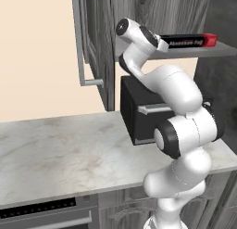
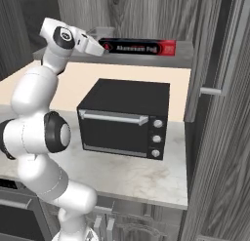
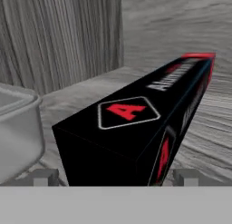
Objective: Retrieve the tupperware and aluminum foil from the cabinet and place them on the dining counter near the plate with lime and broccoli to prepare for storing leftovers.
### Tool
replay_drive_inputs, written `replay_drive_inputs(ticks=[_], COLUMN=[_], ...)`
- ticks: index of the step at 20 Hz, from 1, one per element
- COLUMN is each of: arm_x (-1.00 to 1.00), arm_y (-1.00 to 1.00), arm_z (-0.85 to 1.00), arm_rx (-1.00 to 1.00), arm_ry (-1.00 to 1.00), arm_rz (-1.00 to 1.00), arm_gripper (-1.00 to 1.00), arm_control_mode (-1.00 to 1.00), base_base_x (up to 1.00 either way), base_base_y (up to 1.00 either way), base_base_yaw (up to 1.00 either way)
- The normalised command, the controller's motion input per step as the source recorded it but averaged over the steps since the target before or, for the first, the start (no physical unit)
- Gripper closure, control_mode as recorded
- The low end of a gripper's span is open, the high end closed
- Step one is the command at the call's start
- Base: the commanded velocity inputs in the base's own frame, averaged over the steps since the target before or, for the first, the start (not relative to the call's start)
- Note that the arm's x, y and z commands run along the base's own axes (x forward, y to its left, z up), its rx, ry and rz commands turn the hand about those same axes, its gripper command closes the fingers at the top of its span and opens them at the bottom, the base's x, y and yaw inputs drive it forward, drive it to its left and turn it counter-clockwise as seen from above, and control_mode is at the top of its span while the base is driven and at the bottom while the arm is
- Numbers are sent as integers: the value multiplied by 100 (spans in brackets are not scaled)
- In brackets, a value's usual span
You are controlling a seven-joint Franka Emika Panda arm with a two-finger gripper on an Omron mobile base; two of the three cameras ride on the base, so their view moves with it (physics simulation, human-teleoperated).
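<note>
The task is only beginning: the aluminum foil box (image 3: 136, 128) and the tupperware (image 3: 18, 132) are both sitting on the cabinet shelf (image 2: 180, 54), above the black toaster oven (image 2: 124, 118). The gripper (image 3: 115, 175) is standing open, its fingertips (image 3: 43, 177) flanking the near end of the foil box without clamping it. The tupperware lies at nine o'clock of the box; its contents cannot be told. Both carries to the dining counter remain.
</note>
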Motion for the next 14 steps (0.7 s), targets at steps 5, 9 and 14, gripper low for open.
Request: replay_drive_inputs(ticks=[5, 9, 14], arm_x=[1, 0, 0], arm_y=[-56, -63, -59], arm_z=[-11, -10, -6], arm_rx=[3, 5, 8], arm_ry=[-11, -6, 0], arm_rz=[-13, -8, -1], arm_gripper=[-100, -100, 100], arm_control_mode=[-100, -100, -100], base_base_x=[0, 0, 0], base_base_y=[0, 0, 0], base_base_yaw=[0, 0, 0])
